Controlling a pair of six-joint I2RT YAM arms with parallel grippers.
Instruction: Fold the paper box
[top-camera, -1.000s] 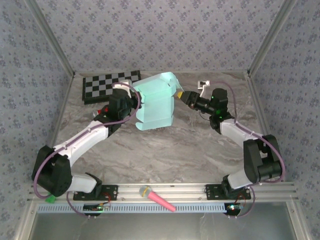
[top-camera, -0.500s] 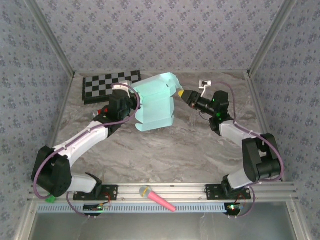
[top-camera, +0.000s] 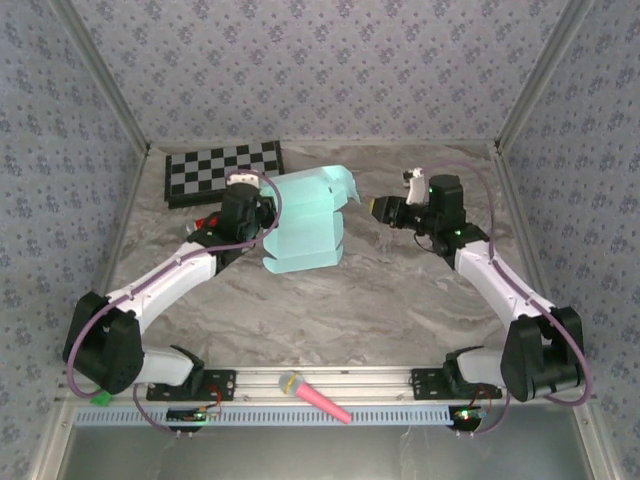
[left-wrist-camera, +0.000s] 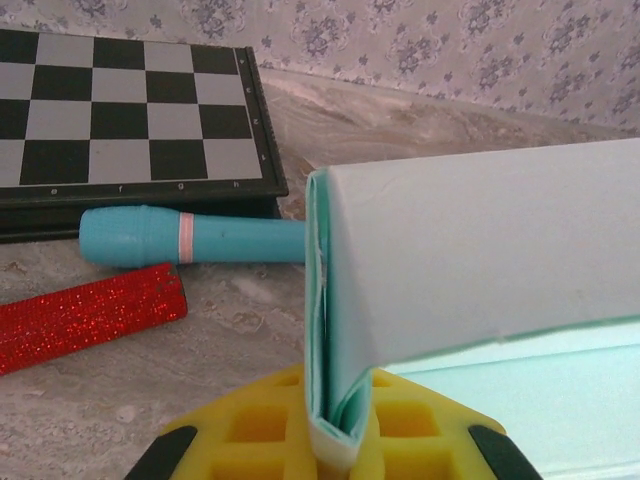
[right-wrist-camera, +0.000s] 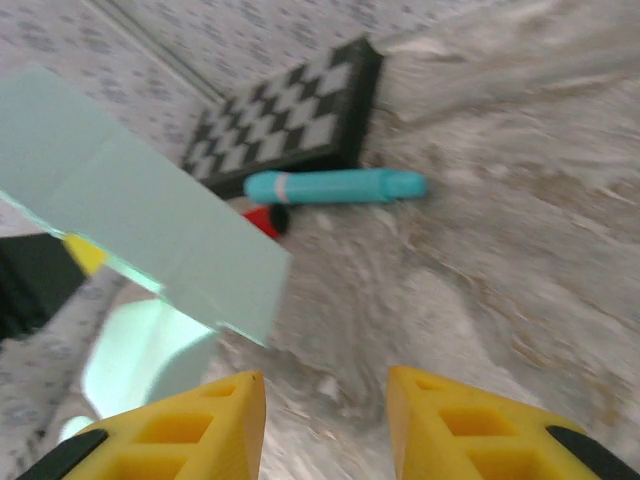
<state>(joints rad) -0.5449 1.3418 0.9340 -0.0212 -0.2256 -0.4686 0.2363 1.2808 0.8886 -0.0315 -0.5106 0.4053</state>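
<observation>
Left claw (left-wrist-camera: 338, 442) around paper box (left-wrist-camera: 480, 260) edge

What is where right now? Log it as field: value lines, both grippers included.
paper box: partly folded, held by one edge
left gripper: shut on the paper box's edge
right gripper: open, holding nothing, apart from the paper box
checkerboard: flat at the far left
teal marker: lying along the checkerboard's near edge
red glitter stick: lying just nearer than the teal marker
</observation>
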